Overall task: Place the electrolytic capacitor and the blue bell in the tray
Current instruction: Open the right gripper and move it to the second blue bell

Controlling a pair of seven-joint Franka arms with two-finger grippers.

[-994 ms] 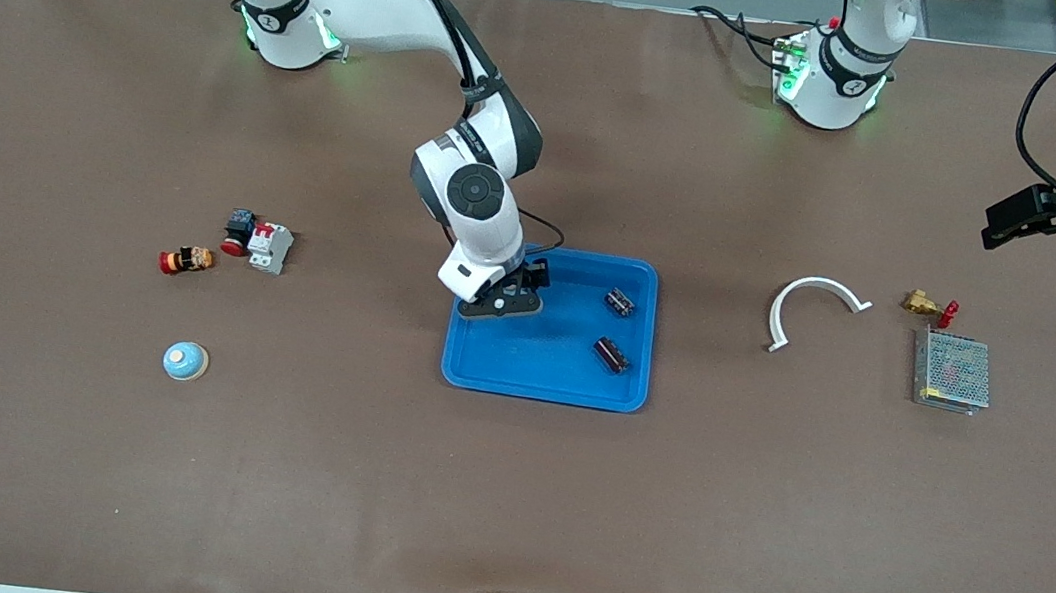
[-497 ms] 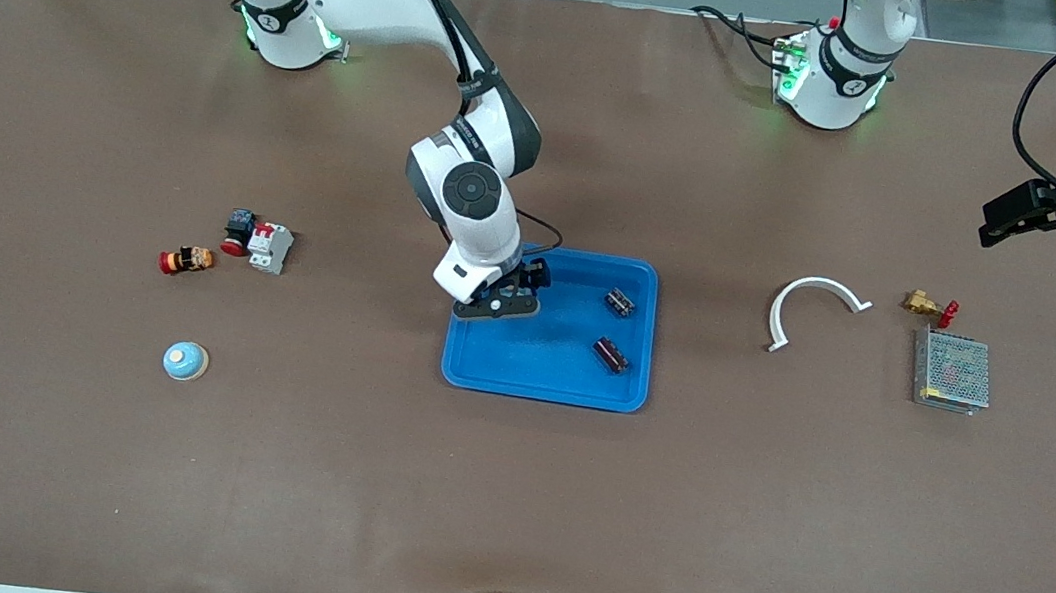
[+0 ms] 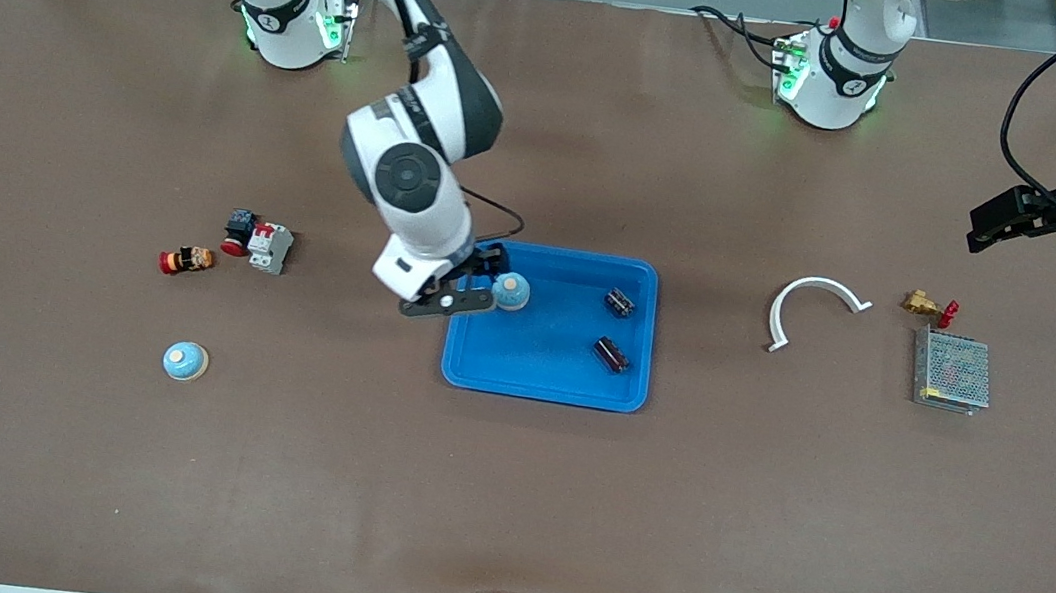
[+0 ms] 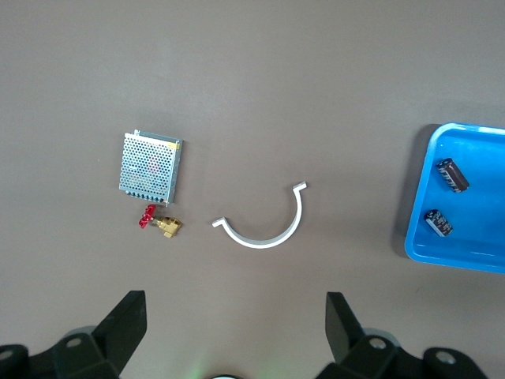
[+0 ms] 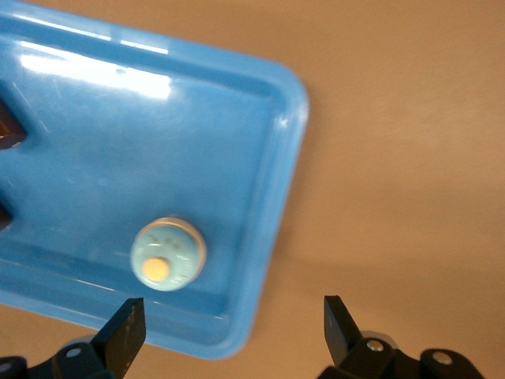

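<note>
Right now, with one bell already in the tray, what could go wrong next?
1. The blue bell sits in the tray close to the rim at the right arm's end, and the open right gripper hangs over that rim; a low sideways move might nudge the bell or tray.
2. A second blue bell lies on the table, so the job may look finished too early.
3. The left gripper, open, waits above the table, away from the tray.

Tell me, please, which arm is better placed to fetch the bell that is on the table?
Probably the right: its open gripper is at the tray edge on the bell's side; the left gripper waits over the other end.
</note>
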